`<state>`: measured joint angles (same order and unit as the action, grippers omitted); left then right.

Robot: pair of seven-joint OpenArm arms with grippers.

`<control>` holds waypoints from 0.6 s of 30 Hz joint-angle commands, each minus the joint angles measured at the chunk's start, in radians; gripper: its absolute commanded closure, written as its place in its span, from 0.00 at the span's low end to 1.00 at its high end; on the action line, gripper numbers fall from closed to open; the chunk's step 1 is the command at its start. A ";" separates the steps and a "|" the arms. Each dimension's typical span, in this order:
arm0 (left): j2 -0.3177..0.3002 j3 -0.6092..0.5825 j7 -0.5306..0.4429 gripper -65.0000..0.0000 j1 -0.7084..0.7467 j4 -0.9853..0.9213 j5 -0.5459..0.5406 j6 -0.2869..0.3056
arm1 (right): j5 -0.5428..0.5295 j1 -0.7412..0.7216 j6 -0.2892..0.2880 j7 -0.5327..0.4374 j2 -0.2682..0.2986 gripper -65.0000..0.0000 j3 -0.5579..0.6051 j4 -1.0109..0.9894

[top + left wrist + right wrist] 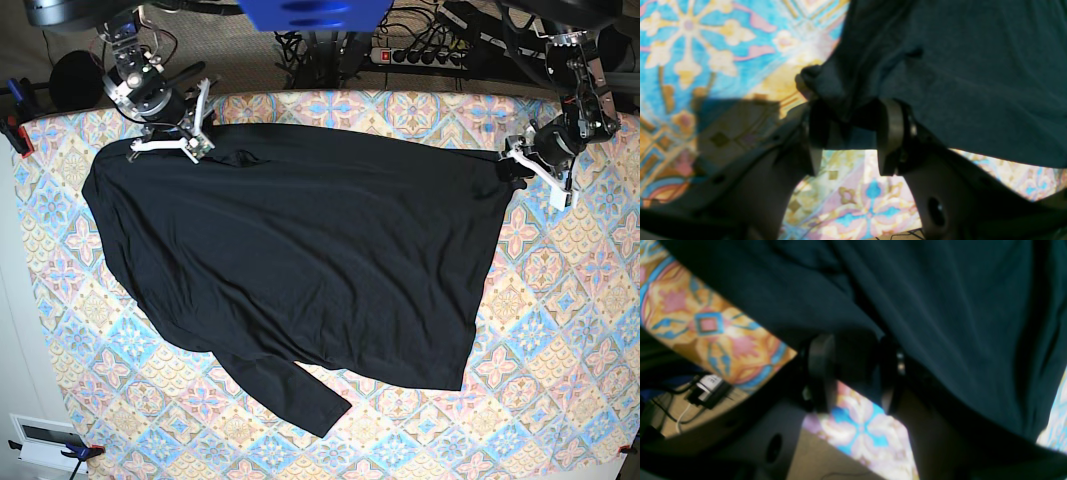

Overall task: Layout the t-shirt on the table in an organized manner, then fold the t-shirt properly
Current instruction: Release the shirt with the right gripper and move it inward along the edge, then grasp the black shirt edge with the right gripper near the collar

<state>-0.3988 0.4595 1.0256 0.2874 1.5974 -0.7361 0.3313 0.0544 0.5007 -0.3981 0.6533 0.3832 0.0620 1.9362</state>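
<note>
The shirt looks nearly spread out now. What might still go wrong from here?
The t-shirt still has fabric lying between the open fingers of the left gripper and the right gripper, so pulling away may snag and drag it. One sleeve lies crooked near the front of the table, and may fold unevenly.

Robot lab: power strip (432,55), tangled cables (300,45) behind table (560,330).

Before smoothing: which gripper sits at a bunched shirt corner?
The left gripper: the t-shirt knots up at its tips; by the right gripper it drapes smooth.
</note>
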 commanded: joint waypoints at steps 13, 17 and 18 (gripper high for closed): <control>-0.018 0.006 -0.014 0.62 -0.009 0.014 -0.007 0.002 | 0.000 -0.003 0.005 0.009 0.076 0.61 0.097 0.018; -0.018 0.002 -0.014 0.62 -0.009 0.014 -0.009 0.002 | 0.000 -0.006 -0.026 0.009 0.076 0.61 0.098 0.018; -0.018 -0.008 -0.014 0.62 -0.009 0.014 -0.009 0.002 | 0.000 -0.006 -0.060 0.006 0.076 0.61 0.098 0.018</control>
<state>-0.4000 0.4496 1.0245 0.2855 1.5974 -0.7326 0.3302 0.0570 0.4980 -0.4683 0.6731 0.4492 0.1619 1.9366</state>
